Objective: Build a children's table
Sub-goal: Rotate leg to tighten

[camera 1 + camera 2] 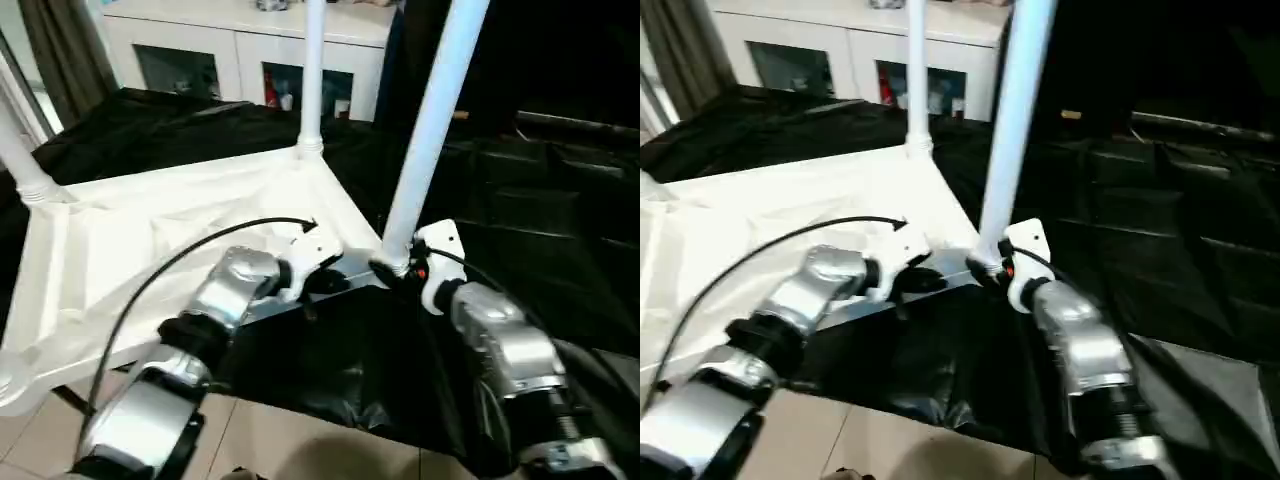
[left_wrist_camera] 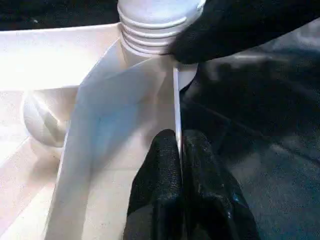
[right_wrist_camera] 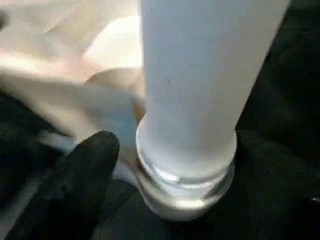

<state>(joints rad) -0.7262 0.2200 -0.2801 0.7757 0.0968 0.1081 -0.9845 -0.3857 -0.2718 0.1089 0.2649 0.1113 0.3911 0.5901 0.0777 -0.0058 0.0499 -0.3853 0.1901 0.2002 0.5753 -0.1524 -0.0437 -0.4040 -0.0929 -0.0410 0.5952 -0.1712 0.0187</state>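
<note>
Upturned on a black sheet [image 1: 560,200]: the white plastic children's table top [image 1: 150,250], ribbed underside facing up, legs pointing at the ceiling. Behind it, a white cabinet with glass doors [image 1: 240,55].

Three long tapered white tube legs in view, each standing in a round corner socket: one at the far corner [image 1: 312,80], one at the left edge [image 1: 20,150], and the near-right leg [image 1: 435,110], leaning a little and seated by its threaded end.

Left gripper [image 2: 181,165]: black fingers [image 2: 155,185] pressed together on the thin upright rim of the top [image 2: 176,107], just beside the near-right socket. Looks like a bracing hold to keep the top from turning.

Right gripper [image 1: 400,268]: at the base of the near-right leg, one black finger [image 3: 75,185] on each side of the threaded collar [image 3: 185,185]; apart rather than squeezing, as far as can be told, and no firm clamp visible.

Handling, as a judgement: light, hollow, stiff plastic; smooth and likely slippery under the pads. Best taken low on the tube, just above the collar, where a twist carries straight into the thread. Top light enough to skid on the sheet, hence the rim hold. Risk of cross-threading while the leg leans.
</note>
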